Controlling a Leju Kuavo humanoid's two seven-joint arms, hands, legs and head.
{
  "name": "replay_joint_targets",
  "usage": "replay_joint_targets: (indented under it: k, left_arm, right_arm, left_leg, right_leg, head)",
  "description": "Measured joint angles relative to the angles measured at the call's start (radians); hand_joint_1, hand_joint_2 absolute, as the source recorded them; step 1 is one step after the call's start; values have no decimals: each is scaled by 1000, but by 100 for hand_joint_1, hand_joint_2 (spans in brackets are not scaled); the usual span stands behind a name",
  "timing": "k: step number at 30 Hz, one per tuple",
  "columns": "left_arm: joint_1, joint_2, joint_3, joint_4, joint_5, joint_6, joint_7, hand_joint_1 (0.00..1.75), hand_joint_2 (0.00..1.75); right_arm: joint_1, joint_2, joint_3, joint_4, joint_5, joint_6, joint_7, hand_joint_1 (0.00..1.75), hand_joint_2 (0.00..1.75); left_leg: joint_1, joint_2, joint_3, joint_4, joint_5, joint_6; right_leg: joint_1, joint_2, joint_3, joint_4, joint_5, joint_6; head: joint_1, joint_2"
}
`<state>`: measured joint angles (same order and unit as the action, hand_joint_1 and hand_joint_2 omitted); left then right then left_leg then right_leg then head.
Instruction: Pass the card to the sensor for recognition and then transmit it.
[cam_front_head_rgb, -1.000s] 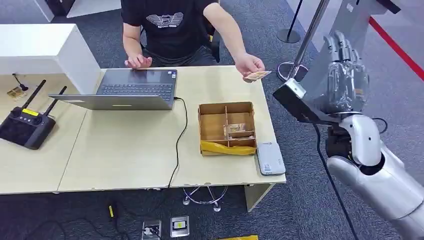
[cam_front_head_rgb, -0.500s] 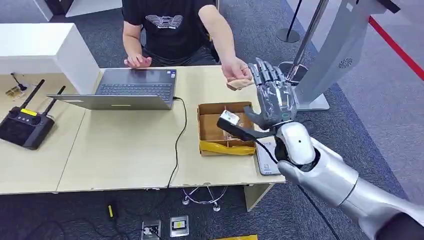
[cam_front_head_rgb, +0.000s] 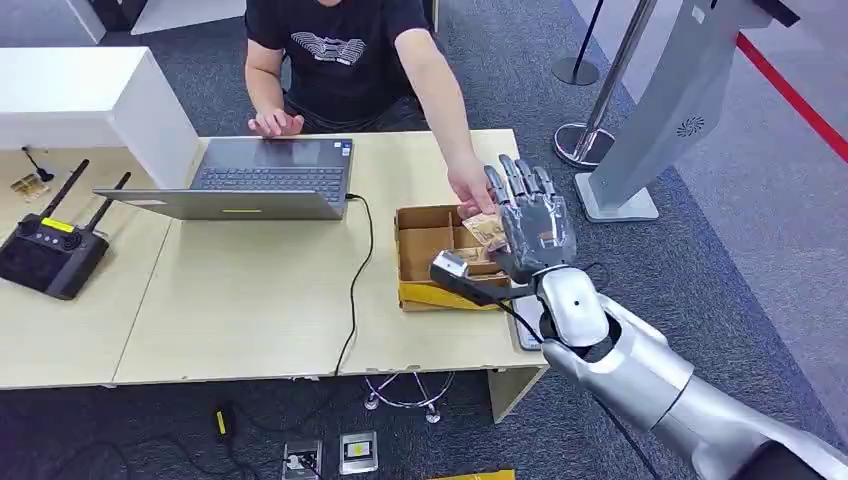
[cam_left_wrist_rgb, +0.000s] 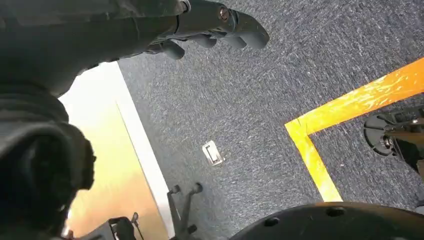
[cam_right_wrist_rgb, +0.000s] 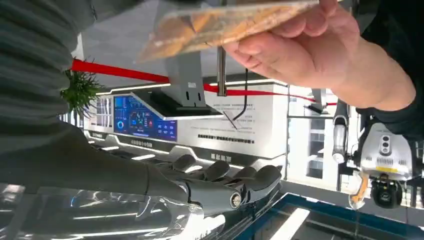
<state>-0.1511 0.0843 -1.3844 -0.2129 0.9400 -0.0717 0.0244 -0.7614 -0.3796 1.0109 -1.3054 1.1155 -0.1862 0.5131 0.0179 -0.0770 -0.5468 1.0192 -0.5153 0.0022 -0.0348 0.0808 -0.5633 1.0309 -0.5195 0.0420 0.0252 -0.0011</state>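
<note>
No wording can be read with certainty in any view. A white wave-like graphic with a line of small lettering beneath it is printed on the chest of the person's black T-shirt (cam_front_head_rgb: 335, 45), but the letters are too small to be made out. Lines of dark text are carried on the white wall panel (cam_right_wrist_rgb: 235, 125) just beside the blue display screen (cam_right_wrist_rgb: 145, 120), and graphics are shown on that screen; both are too blurred to be read.

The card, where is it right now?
In the head view the card is in the person's hand, held over the cardboard box on the table's right side, just left of the robot's raised right hand.
</note>
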Motion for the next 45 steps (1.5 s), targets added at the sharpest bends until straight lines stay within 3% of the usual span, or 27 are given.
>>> replay_joint_targets:
  k: [11, 26, 29, 31, 38, 45]
  left_arm:
    - [0, 0, 0, -1, -12, 0, 0, 0, 0]
    - [0, 0, 0, -1, -11, 0, 0, 0, 0]
    - [0, 0, 0, -1, -8, 0, 0, 0, 0]
    - [1, 0, 0, -1, -5, 0, 0, 0, 0]
    - [7, 0, 0, -1, -4, 0, 6, 0, 0]
    - [7, 0, 0, -1, 1, 0, 7, 0, 0]
  right_arm:
    - [30, 13, -66, 2, 18, -23, -1, 175, 175]
    - [70, 13, -94, 0, 30, -18, -12, 175, 175]
    - [88, -2, -98, 0, 44, 0, 3, 175, 175]
    - [101, -13, -108, 0, 41, 7, 10, 175, 175]
    - [194, -90, -179, 0, 29, 25, 21, 175, 175]
    - [256, -124, -209, 0, 21, 32, 22, 175, 175]
  left_leg:
    - [0, 2, 0, 0, 0, 0]
    - [0, 3, 1, 0, 0, 0]
    - [0, 3, 2, 0, 0, 0]
    - [0, 4, 17, 0, 0, 0]
    - [-1, 4, 18, 1, 0, 0]
    - [0, 5, 18, 1, 0, 0]
  right_leg:
    - [0, 1, 0, 0, 0, 0]
    - [0, 2, 0, 0, 0, 0]
    - [0, 3, 0, 0, 0, 0]
    - [0, 3, -1, 0, 0, 0]
    - [0, 3, 0, 0, 1, 0]
    - [0, 4, 0, 0, 2, -1]
  head:
    - [0, 0]
    - [0, 0]
    - [0, 0]
    - [0, 0]
    - [0, 0]
    - [0, 0]
